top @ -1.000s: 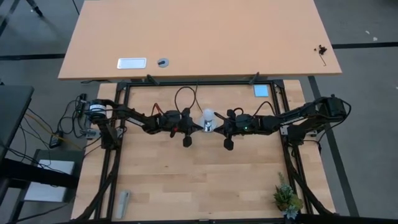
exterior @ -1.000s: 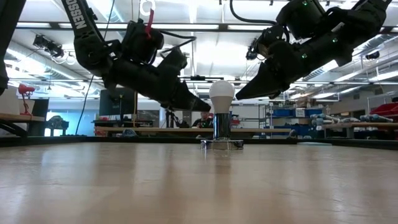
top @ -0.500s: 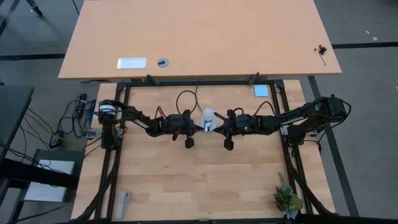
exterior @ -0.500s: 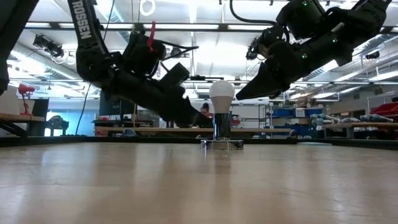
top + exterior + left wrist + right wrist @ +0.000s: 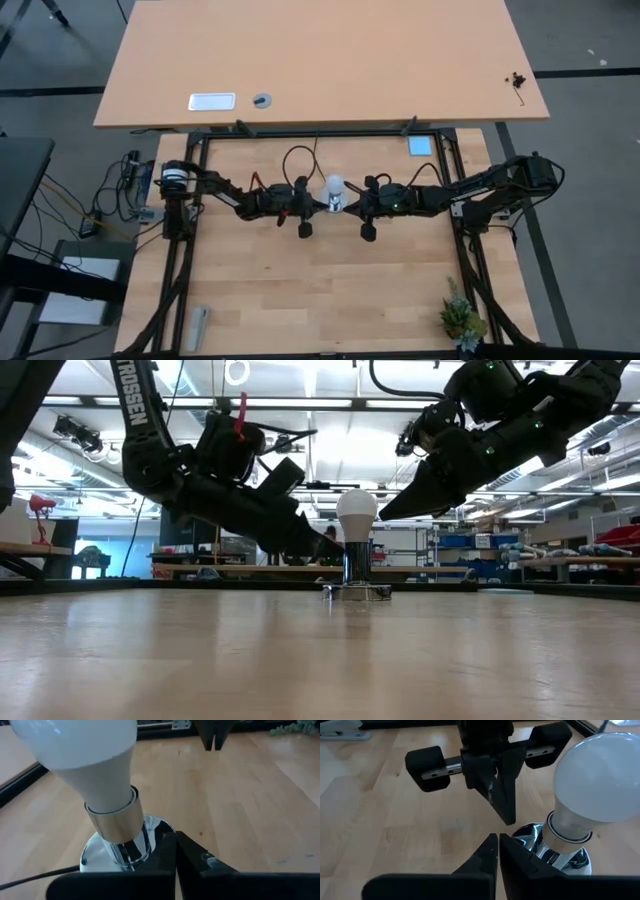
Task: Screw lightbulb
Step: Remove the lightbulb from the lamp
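**Inspector:** State the position of the work item.

**Operator:** The lightbulb (image 5: 334,186) stands upright in the socket base (image 5: 357,591), a little toward twelve o'clock from the middle of my table (image 5: 330,290). Its neck is already seated in the socket collar; whether it is fully tightened I cannot tell.

**Inspector:** Your tools?

**Operator:** My left gripper (image 5: 318,201) sits low at the bulb's nine o'clock, fingers pressed together on nothing. My right gripper (image 5: 349,201) is at its three o'clock, higher, also pinched together and empty. Neither touches the bulb.

**Inspector:** Handling assessment?

**Operator:** I judge it light, rigid and breakable, with a smooth frosted dome that would slip under a light pinch. I would take it across the widest part of the dome, gently, and steady the base, which looks polished and apt to turn along with it.

**Inspector:** Obstructions?

**Operator:** The black cord (image 5: 297,152) loops off toward eleven o'clock. Each gripper crowds the other's approach. The plant (image 5: 461,318) at five o'clock and a grey object (image 5: 198,327) at seven o'clock lie well apart.
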Controlling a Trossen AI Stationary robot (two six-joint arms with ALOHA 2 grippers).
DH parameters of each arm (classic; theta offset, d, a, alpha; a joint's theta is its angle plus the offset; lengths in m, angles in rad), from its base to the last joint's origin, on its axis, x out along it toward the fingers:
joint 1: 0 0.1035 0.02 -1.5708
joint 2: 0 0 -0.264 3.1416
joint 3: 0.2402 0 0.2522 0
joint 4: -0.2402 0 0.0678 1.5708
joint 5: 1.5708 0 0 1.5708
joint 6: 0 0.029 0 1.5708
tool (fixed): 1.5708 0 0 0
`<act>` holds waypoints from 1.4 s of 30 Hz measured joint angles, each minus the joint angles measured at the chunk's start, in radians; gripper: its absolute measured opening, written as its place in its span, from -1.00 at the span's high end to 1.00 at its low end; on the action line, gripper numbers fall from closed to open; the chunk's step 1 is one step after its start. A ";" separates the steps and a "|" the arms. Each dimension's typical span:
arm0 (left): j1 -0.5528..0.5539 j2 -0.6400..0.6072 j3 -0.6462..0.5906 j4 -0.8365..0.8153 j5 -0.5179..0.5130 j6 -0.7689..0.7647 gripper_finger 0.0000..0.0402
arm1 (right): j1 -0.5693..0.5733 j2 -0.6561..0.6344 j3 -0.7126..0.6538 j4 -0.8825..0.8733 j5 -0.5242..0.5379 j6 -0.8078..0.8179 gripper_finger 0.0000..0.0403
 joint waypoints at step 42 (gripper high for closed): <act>0.028 -0.011 0.092 -0.375 -0.208 -0.160 0.99 | -0.002 0.000 0.063 -0.100 0.000 0.175 0.84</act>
